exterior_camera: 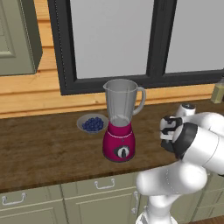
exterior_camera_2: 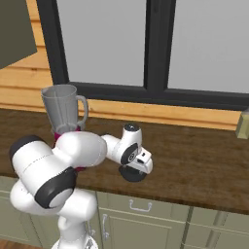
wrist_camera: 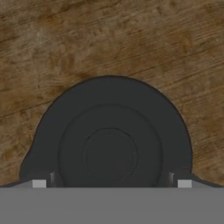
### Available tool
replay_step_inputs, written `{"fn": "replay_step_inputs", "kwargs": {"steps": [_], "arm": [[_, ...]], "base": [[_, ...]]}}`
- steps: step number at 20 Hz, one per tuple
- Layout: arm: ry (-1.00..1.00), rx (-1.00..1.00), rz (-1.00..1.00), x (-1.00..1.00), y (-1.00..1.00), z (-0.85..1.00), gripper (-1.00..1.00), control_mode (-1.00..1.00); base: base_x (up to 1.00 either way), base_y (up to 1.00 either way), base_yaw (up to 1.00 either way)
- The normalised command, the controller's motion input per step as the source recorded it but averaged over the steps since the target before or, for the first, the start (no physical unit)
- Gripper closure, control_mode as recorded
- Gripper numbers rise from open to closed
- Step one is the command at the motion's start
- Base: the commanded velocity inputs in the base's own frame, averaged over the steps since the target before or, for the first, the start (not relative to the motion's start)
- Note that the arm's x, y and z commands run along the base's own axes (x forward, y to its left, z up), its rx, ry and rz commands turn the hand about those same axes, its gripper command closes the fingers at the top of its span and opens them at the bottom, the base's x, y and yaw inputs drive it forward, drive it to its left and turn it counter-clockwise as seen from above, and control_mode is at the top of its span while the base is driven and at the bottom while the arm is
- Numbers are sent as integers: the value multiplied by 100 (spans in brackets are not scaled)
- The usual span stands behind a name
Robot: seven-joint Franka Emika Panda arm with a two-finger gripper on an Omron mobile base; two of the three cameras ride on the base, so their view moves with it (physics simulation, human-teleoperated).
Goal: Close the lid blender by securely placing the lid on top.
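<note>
The blender [exterior_camera: 119, 127] stands on the wooden counter with its magenta-red base, black dial and tall clear jar; the jar mouth is uncovered. In the right base view the jar [exterior_camera_2: 61, 108] rises behind my arm. The lid [wrist_camera: 109, 135], a dark round disc with raised rings, lies flat on the counter to the right of the blender, near the front edge [exterior_camera_2: 132, 175]. My gripper [wrist_camera: 111, 183] hangs straight down, close over the lid, with its fingertips [wrist_camera: 39, 183] wide apart above the disc's outer ring. It is open and nothing is held.
A grey bowl of blueberries [exterior_camera: 92, 124] sits just left of the blender. A pale bottle [exterior_camera_2: 243, 124] stands at the counter's far right by the window sill. Bare wooden counter [exterior_camera_2: 194, 160] stretches to the right of the lid. Cabinet drawers run below the counter edge.
</note>
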Motion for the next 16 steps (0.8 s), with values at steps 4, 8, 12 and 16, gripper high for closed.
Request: {"fn": "replay_step_inputs", "kwargs": {"steps": [4,8,12,16], "arm": [[0,0,0,15,0,-4,-100,-100],[0,-1,0,4,0,-10,-100,-100],[0,-1,0,0,0,-13,-100,-100],[0,-1,0,0,0,-15,100,-100]], "base": [[0,0,0],[0,0,0],[0,0,0],[0,0,0]]}}
